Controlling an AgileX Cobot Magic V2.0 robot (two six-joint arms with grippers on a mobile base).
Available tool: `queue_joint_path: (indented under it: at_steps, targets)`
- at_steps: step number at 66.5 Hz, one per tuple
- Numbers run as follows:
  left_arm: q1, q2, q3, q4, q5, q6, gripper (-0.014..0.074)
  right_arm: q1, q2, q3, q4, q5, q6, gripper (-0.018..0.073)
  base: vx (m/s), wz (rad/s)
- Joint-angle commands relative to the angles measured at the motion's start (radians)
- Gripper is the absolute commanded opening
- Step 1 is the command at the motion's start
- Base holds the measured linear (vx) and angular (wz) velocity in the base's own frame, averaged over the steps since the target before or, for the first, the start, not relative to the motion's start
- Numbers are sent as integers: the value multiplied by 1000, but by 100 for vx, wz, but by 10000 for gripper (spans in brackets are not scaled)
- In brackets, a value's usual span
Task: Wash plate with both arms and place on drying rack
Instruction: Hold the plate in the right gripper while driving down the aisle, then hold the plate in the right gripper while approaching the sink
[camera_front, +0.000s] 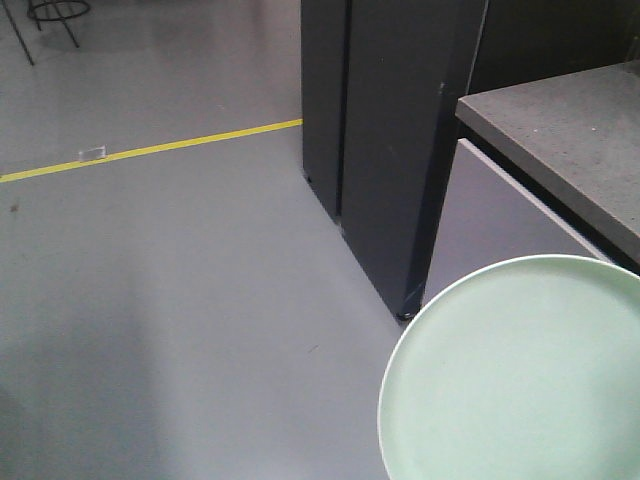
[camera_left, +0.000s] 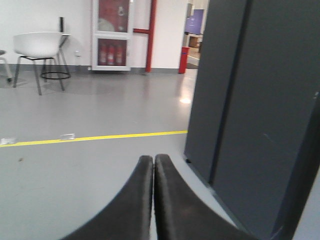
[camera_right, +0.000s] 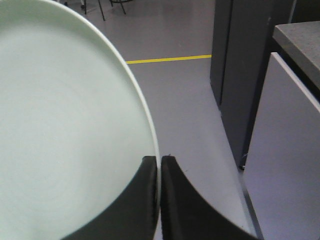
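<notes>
Two pincers: both drawn together, one on a load, one bare
Right pincer (camera_right: 159, 161): clamped on the rim of the plate (camera_right: 65, 125), black fingers (camera_right: 186, 207) one to each side of the thin edge, tips touching it
Left pincer (camera_left: 153, 159): pressed tip to tip with nothing between, hanging above the floor (camera_left: 75, 190)
Plate: pale mint-green, glossy, plain, low upturned rim; held in the air by the edge nearest the right wrist camera, filling the left side of that view; in the front view (camera_front: 520, 380) low in the right corner, cut off by the frame, face towards the camera, above the floor and before the cabinet front
Floor: smooth grey, below both pincers and the plate
Yellow line (camera_front: 150, 150): laid across the floor, ending at the foot of the dark panel
Dark panel (camera_front: 380, 140): tall, upright, near-black, two slabs side by side, standing on the floor just beside the counter
Counter (camera_front: 570, 130): dark speckled top over a pale grey cabinet front (camera_front: 490, 220)
Far end, left wrist view: white chair (camera_left: 37, 45) on thin dark legs, glass-fronted wall cabinet (camera_left: 112, 35) with red cylinders inside, red pipe (camera_left: 148, 35) upright just beside it
</notes>
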Motion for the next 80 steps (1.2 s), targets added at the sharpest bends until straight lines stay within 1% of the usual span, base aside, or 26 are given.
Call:
queue_joint_path:
  at_steps: [1,39,80]
  targets:
    - [-3,-15,15,-1,-74,-10,-6,-3,12,-27,13,-77,-2,-5,21,-41]
    - [-3,-15,15,-1,-74,-10,-6,-3,12,-27,13,-78,-2,-5,18,-46]
    - [-3,-15,15,-1,-74,-10,-6,-3,12,-27,13,-78,-2,-5,12,-47]
